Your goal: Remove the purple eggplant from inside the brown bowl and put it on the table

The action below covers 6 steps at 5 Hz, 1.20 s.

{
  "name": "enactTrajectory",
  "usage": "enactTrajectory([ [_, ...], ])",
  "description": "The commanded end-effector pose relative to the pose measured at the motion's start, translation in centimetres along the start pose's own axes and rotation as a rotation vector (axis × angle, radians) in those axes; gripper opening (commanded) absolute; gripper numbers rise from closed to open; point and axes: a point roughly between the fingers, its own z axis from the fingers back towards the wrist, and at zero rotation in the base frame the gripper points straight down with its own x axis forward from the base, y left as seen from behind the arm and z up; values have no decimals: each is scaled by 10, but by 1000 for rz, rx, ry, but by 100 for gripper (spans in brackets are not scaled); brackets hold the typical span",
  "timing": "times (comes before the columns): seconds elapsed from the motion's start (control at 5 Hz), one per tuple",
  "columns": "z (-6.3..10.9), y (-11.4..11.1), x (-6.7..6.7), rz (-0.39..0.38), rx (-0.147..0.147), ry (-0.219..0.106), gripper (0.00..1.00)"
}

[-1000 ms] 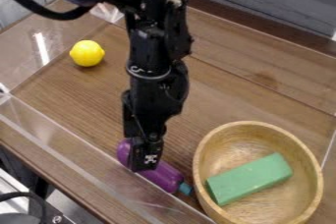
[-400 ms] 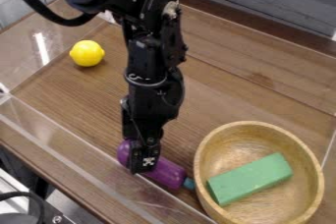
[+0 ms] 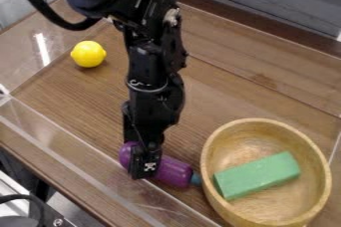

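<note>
here, the black robot gripper (image 3: 147, 159) is pointing down over the small glossy purple eggplant (image 3: 163, 169), which is lying on the dark wood-grain table (image 3: 253, 82) just beside the round light-brown wooden bowl (image 3: 220, 141). its jaws are closed around the eggplant, apparently gripping it. lifting straight up should be bringing the eggplant along.

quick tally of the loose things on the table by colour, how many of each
purple: 1, the purple eggplant, on the table beside the bowl, under the gripper
yellow: 1, the lemon-like ball
green: 1, the green block, in the bowl
light brown: 1, the brown bowl
total: 4
</note>
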Motion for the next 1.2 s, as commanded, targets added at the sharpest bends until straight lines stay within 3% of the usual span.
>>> enactTrajectory([
  [0.0,1,2,2,7,1,-13,100],
  [1.0,-4,4,4,19,-21,-20,100],
])
